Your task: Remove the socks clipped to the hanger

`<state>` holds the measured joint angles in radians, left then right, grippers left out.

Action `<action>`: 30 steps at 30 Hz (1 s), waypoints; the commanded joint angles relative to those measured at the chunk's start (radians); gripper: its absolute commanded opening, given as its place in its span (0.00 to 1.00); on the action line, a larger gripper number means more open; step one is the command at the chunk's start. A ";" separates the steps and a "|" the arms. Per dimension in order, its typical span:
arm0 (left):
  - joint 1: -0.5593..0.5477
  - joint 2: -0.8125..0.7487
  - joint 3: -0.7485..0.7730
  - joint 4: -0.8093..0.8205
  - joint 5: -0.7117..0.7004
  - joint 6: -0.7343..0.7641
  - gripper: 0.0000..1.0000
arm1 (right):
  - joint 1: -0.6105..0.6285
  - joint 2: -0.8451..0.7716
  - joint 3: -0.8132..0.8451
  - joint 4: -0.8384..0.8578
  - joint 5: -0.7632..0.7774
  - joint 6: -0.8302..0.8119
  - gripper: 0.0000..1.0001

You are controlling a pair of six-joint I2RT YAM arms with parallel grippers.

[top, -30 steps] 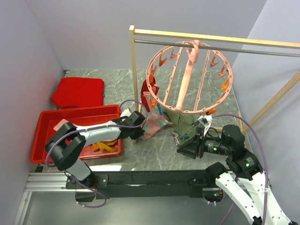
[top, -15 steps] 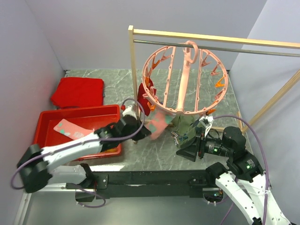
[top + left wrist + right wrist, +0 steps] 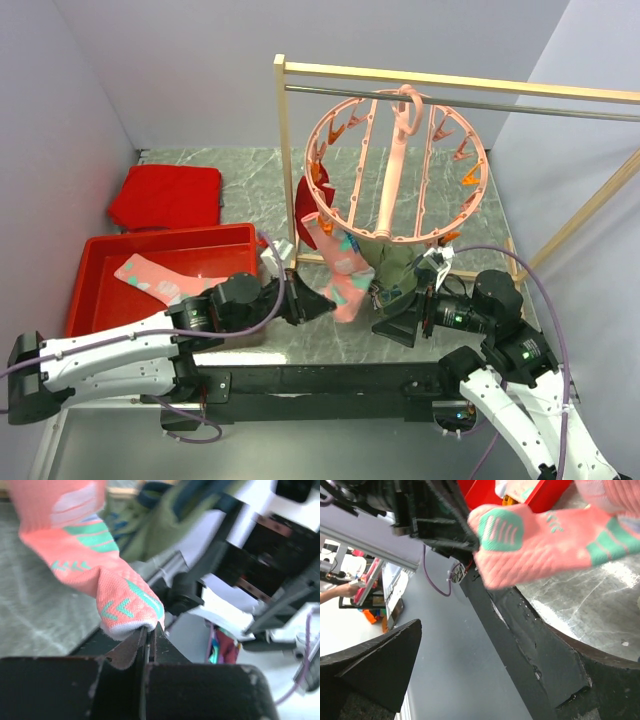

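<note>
Because the pink sock (image 3: 342,268) is soft, light and stretchy, a pinch on its toe should serve, drawn down until it pulls free. It hangs from the lower rim of the hanger (image 3: 392,170), over the near edge of the table (image 3: 330,345). The left tool (image 3: 149,629) is clamped tight on that toe; the right tool (image 3: 392,312) gapes wide, holding nothing. An olive sock (image 3: 398,262) and red sock (image 3: 306,200) hang alongside, the rack post (image 3: 285,150) crowds the left, and a red tray (image 3: 170,240) sits at the near left corner.
</note>
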<state>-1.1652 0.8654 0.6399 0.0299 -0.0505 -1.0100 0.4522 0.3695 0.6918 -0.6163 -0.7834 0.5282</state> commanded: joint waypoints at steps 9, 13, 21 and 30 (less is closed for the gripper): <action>-0.243 0.175 0.337 -0.027 -0.002 0.218 0.01 | 0.005 0.003 -0.046 0.102 -0.066 0.049 1.00; -0.257 0.208 0.372 -0.054 0.020 0.241 0.01 | 0.005 0.020 -0.031 0.115 -0.074 0.042 0.95; -0.257 0.216 0.373 -0.081 -0.006 0.243 0.01 | 0.005 -0.037 -0.031 0.239 -0.160 0.104 0.92; -0.257 0.211 0.365 -0.064 0.021 0.260 0.01 | 0.005 -0.030 -0.026 0.303 -0.192 0.133 0.70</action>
<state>-1.4139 1.0740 0.9932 -0.0460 -0.0498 -0.7792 0.4522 0.3367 0.6300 -0.4149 -0.9367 0.6334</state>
